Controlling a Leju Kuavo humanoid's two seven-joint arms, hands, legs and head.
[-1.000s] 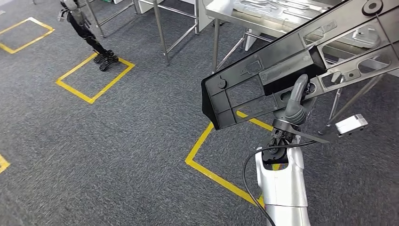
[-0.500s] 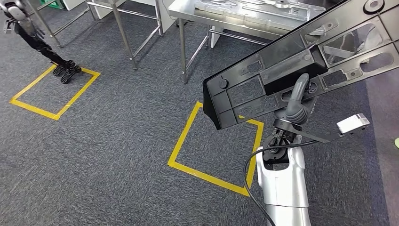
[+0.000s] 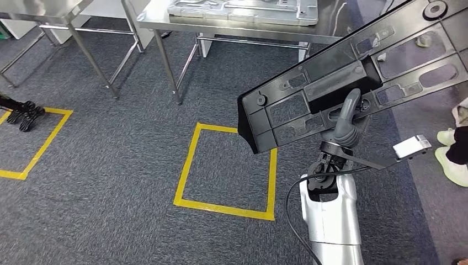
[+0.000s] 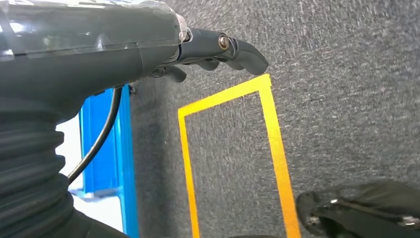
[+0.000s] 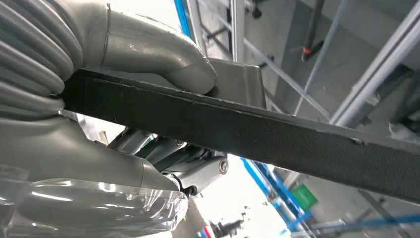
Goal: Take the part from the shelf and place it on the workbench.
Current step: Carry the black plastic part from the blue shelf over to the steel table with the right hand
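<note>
Right hand (image 3: 347, 118) grips the part (image 3: 353, 77), a long black ribbed panel with cut-outs, held in the air, slanting up toward the workbench (image 3: 331, 25); left hand (image 4: 218, 49) hangs, fingers open, holding nothing.

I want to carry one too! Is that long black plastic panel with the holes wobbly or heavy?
Probably stiff: the long black plastic panel stays straight though the right hand grips it at one spot. Likely light for its size, being thin and full of cut-outs. Held off-centre, it may tend to tilt.
</note>
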